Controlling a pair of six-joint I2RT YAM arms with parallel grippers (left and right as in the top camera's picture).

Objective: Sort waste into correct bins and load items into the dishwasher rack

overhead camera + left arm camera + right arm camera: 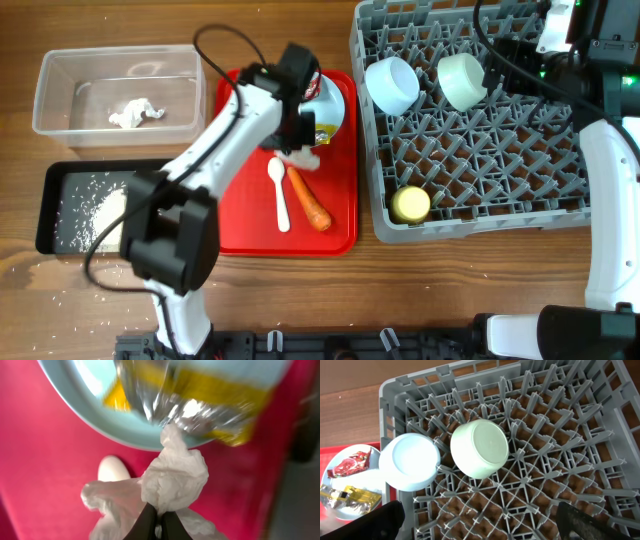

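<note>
Left gripper (pixel 159 522) is clenched on the crumpled tissue (pixel 175 477), right by the plate (pixel 100 420) on the red tray (pixel 45 460). I'd lift straight up so loose folds don't snag the wrappers (pixel 200 390), then head for the clear tub (pixel 118 92).

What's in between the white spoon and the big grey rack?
The orange carrot lies beside the white spoon on the red tray. Past it there is only bare tray up to the grey rack. The overhead view shows it.
</note>
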